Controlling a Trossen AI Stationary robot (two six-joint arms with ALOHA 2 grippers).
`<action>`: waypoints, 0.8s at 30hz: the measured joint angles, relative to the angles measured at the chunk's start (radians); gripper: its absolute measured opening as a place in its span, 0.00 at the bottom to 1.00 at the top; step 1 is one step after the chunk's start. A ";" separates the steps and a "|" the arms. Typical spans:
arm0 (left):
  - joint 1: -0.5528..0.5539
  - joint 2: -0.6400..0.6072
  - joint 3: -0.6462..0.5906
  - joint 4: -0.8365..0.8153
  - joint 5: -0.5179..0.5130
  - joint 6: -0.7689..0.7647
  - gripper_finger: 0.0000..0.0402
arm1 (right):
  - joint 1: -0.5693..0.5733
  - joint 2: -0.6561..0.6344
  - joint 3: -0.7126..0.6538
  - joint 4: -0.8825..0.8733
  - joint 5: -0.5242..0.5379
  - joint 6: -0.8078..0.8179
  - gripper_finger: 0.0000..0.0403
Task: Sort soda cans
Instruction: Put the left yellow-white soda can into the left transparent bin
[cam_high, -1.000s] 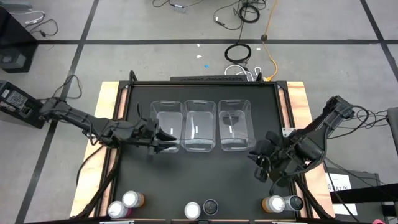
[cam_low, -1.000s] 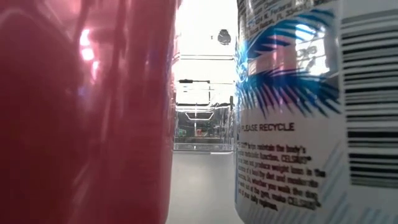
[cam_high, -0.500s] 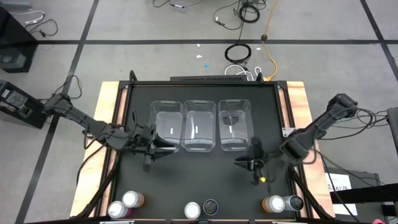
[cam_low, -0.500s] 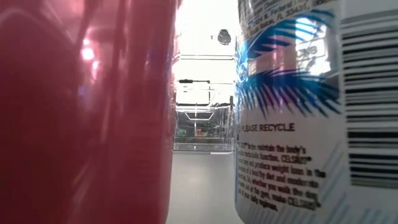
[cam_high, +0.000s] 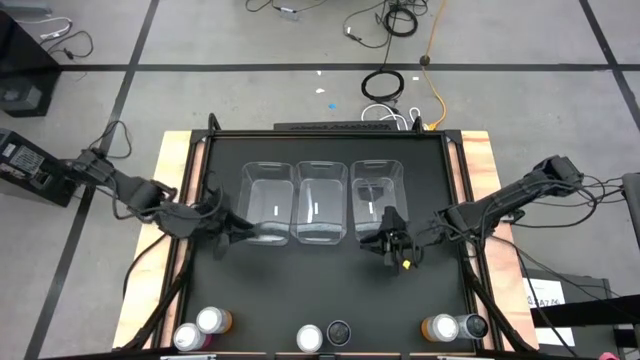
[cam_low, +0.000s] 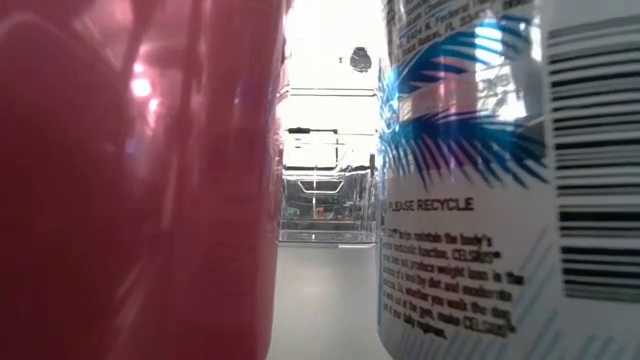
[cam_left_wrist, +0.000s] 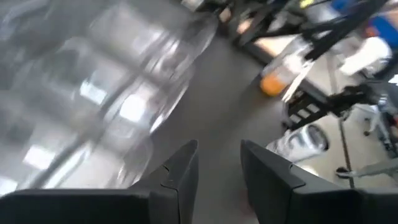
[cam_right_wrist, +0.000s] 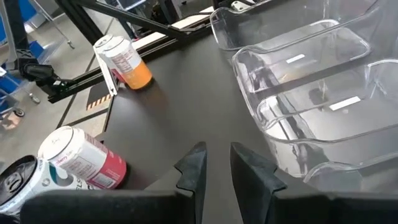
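Six soda cans stand upright in pairs along the table's near edge: pink (cam_high: 188, 337) and orange (cam_high: 213, 320) at the left, pink (cam_high: 310, 338) and dark-topped (cam_high: 339, 331) in the middle, orange (cam_high: 440, 327) and dark-topped (cam_high: 472, 325) at the right. My left gripper (cam_high: 236, 229) hovers by the left bin's near corner, open by a narrow gap (cam_left_wrist: 219, 168). My right gripper (cam_high: 392, 243) hangs just near of the right bin, also narrowly open (cam_right_wrist: 217, 158). Its wrist view shows a pink can (cam_right_wrist: 81, 158) and an orange one (cam_right_wrist: 127, 63). Neither gripper holds anything.
Three clear plastic bins (cam_high: 270, 172) (cam_high: 321, 170) (cam_high: 378, 168) sit side by side in the table's middle, with black table top (cam_high: 330, 285) between them and the cans. The low view is filled by a pink can (cam_low: 130, 180) and a white, blue-printed can (cam_low: 500, 180).
My right gripper has swung from the table's right side toward the left and far edge, its arm stretching out, and now sits just near of the right bin. My left gripper has drawn back a little toward the table's left edge. The cans have stayed put.
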 joint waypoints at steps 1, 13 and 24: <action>0.000 -0.004 0.021 -0.086 0.001 -0.074 0.32 | -0.002 0.000 0.000 0.000 0.000 0.000 0.16; 0.000 -0.010 0.106 -0.685 0.032 -0.568 0.32 | -0.004 0.000 0.000 -0.001 0.006 0.011 0.16; 0.000 -0.003 0.106 -0.686 -0.057 -0.532 0.32 | -0.008 0.000 0.000 -0.001 0.044 0.022 0.16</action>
